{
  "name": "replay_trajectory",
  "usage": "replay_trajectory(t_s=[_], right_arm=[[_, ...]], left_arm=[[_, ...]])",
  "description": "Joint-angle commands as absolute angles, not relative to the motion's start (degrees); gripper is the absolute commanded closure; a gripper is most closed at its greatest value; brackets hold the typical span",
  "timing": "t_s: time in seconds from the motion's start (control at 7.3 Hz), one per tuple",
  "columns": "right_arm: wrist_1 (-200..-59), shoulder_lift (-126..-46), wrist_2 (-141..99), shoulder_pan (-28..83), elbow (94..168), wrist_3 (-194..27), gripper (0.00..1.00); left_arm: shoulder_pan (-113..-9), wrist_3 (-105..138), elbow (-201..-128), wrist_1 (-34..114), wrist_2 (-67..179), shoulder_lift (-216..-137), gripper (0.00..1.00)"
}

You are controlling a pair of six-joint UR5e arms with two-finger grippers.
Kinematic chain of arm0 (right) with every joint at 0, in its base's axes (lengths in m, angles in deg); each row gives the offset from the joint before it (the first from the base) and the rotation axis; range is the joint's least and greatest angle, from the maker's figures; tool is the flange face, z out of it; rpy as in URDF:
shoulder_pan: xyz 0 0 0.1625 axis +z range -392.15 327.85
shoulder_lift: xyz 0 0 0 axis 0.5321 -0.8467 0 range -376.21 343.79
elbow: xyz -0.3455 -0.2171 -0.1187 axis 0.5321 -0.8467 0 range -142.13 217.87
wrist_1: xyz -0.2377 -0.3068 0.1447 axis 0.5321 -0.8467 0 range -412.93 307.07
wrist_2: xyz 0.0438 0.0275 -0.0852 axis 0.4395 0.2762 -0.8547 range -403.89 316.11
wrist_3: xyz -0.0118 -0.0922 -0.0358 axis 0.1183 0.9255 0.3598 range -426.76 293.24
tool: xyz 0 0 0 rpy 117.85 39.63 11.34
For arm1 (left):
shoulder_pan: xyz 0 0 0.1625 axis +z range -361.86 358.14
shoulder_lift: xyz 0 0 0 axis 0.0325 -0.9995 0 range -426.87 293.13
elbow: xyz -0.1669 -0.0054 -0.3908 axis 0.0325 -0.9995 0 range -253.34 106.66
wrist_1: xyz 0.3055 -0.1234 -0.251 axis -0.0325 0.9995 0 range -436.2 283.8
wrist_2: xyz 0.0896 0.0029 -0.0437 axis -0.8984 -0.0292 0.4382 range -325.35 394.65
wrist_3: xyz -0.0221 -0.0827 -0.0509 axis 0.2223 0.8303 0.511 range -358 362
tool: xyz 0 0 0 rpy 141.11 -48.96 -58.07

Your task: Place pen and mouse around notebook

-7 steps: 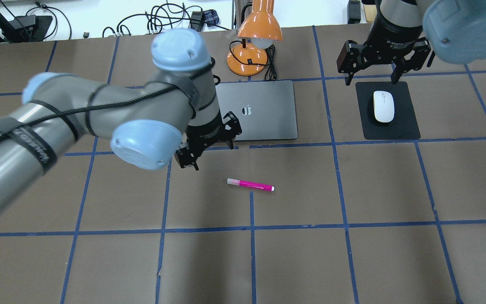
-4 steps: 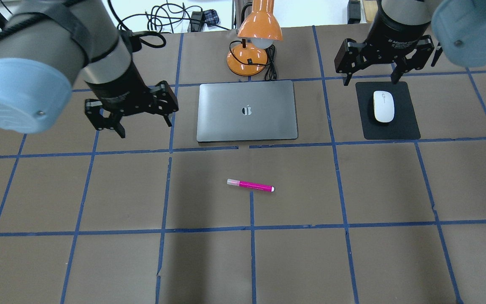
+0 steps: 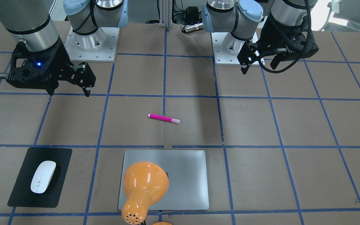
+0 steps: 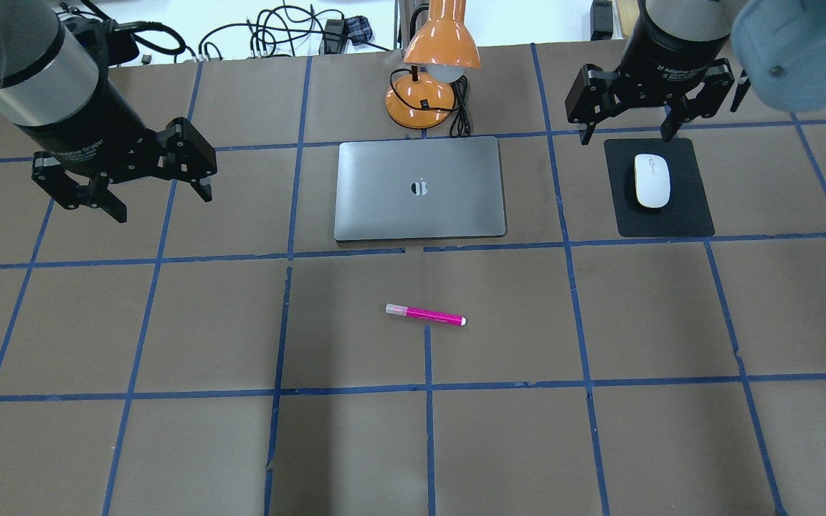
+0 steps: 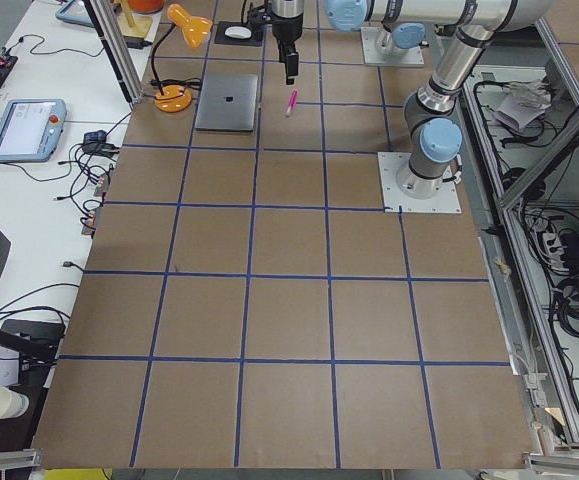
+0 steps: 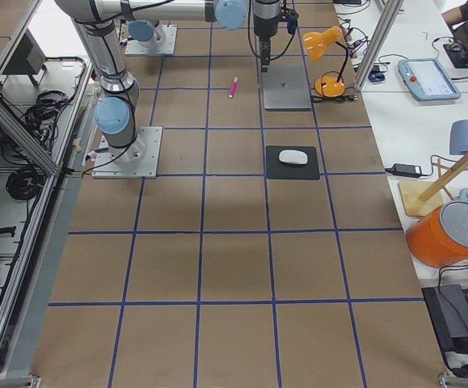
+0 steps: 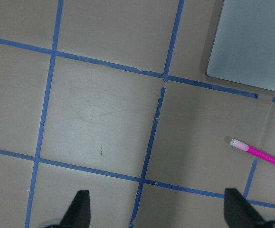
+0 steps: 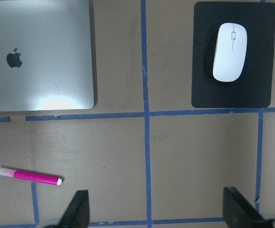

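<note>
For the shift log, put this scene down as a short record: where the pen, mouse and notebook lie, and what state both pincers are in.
pen: flat on the bare table, on the robot's side of the notebook, apart from it
mouse: on the black mouse mat, right of the notebook
notebook: closed silver laptop, flat, by the orange desk lamp
left pincer: open, empty, above the table, left of the notebook
right pincer: open, empty, above the table on the mouse's side

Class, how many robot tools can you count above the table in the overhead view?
2. The left tool hangs open, raised, to the left of the notebook; the right tool hangs open, raised, near the mouse.
</note>
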State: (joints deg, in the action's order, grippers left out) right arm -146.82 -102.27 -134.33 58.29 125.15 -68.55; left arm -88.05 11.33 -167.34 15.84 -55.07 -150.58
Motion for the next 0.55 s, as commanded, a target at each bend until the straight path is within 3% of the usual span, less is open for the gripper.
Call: replay_trajectory(t_s=[0.0,0.41], right_arm=[[-147.0,-102.2,-134.3,58.3,125.1,-68.4,0.0],[-147.3,-102.1,-134.3,58.3,125.1,-68.4,0.0]], left_arm=[[-87.9,10.8,-167.3,15.9,-55.2,-150.5,0.0],[-88.2,10.7,-167.6,15.7,-55.1,-150.5,0.0]])
